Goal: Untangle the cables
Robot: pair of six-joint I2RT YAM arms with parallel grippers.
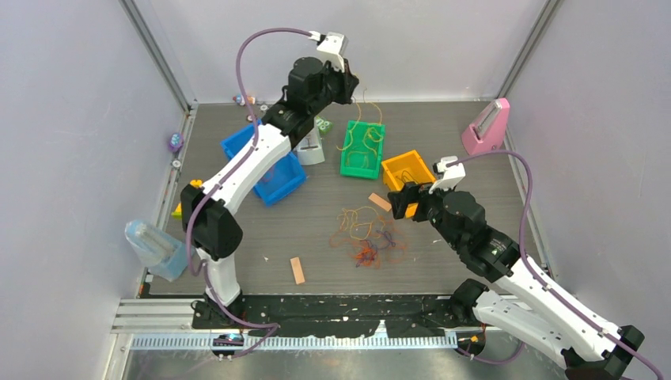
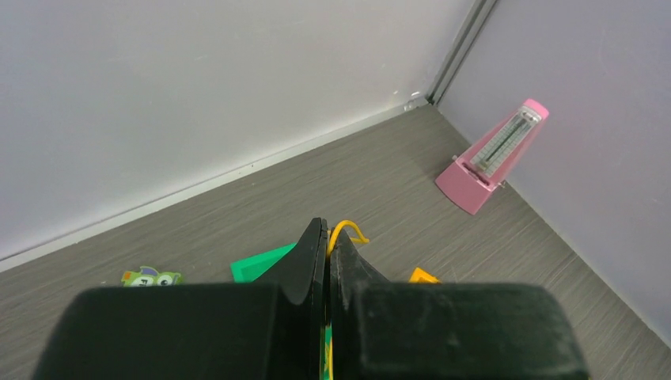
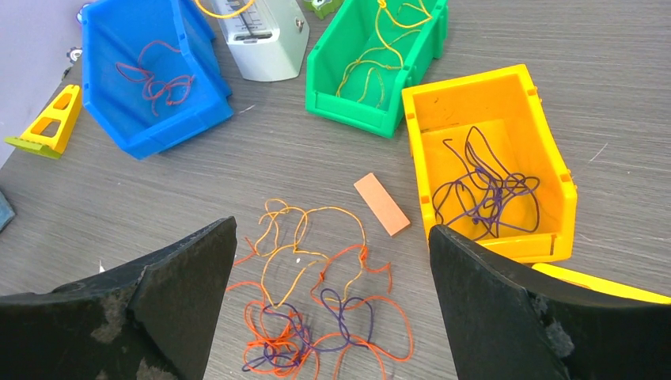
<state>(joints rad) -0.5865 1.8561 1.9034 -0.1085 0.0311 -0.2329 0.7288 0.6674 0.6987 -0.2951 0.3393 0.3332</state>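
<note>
Two grippers, one sorting step. Left gripper (image 2: 327, 237): clamped tight on a yellow strand (image 2: 348, 230), raised above the green bin (image 1: 362, 171) at 12 o'clock of the tangle (image 3: 316, 317). To finish this drop well: lower to bring the dangling tail inside the bin walls, beside the yellow strands lying there, then release. Avoid draping the loop over the rim. Right gripper (image 3: 332, 231): jaws spread fully, holding and touching nothing, poised over the loose tangle of orange, red and purple cables near table centre. For a likely next pick: choose an outlying orange loop at the tangle's 12 o'clock edge, pinch a single strand, lift slowly to let crossings slide apart rather than tighten. Sorted already: red strands in the blue bin (image 3: 158, 131) at 10 o'clock of the tangle, purple ones in the yellow bin (image 3: 490, 79) at 2 o'clock. Tan strip (image 3: 381, 203) just beyond the tangle at 1 o'clock: leave alone.
</note>
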